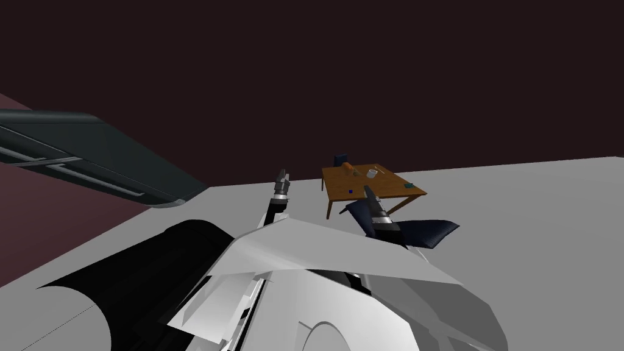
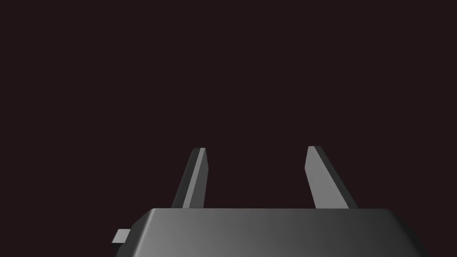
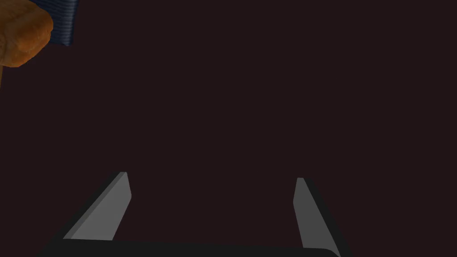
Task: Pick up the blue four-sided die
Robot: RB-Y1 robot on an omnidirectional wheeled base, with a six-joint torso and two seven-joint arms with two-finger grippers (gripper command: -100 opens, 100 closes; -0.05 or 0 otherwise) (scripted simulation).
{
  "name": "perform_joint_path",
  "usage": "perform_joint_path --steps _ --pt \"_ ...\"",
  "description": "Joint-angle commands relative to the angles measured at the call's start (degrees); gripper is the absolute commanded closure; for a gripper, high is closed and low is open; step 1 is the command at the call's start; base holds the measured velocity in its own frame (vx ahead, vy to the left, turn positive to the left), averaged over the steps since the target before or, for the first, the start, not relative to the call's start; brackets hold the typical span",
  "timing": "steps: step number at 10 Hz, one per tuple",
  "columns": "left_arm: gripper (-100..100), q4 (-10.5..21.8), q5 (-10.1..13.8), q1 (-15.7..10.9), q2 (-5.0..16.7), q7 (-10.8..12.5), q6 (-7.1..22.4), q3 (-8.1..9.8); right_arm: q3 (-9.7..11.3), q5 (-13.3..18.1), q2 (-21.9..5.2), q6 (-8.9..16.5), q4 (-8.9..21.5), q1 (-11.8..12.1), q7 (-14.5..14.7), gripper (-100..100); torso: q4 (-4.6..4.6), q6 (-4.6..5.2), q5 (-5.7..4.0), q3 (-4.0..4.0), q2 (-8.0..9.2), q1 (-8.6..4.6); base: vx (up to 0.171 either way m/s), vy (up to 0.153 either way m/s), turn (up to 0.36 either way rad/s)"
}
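Note:
A tiny blue die (image 1: pixel 350 191) lies near the front edge of a brown wooden table (image 1: pixel 390 186) in the head view. My right gripper (image 1: pixel 368 191) is still well short of the table, in the head view just right of the die and apart from it. In the right wrist view this gripper (image 3: pixel 212 176) stands open with nothing between its fingers, pointing past the table toward a dark wall. My left gripper (image 1: pixel 283 177) is raised left of the table, and in its wrist view it (image 2: pixel 256 148) is open and empty.
The table also carries an orange-brown lump (image 1: pixel 348 166) (image 3: pixel 20 33), a white cup (image 1: pixel 370 173) and a small teal item (image 1: pixel 408 184); a dark blue chair back stands beyond its far edge. A dark blue seat (image 1: pixel 429 231) stands at the table's front. A long dark cabinet (image 1: pixel 91 155) lies far left.

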Motion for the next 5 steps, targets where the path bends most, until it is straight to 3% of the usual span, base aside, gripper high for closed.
perform_joint_path --steps 1,4,5 --pt "0 0.0 0.0 0.0 0.0 0.0 0.0 0.00 0.9 0.2 -1.9 -0.2 2.2 -1.0 0.7 -100 0.00 0.00 0.00 0.00 0.00 0.00 -0.042 0.083 0.022" --pt "0 0.0 0.0 0.0 0.0 0.0 0.0 0.00 5.5 1.4 -7.8 -0.9 9.1 -2.6 3.4 -100 -0.02 -0.01 -0.03 -0.04 -0.08 -0.13 -0.044 0.107 0.158" --pt "0 0.0 0.0 0.0 0.0 0.0 0.0 0.00 5.7 1.4 -8.0 -0.9 9.2 -2.6 3.4 -100 -0.02 0.00 0.00 -0.06 -0.11 0.02 -0.019 0.103 0.045"
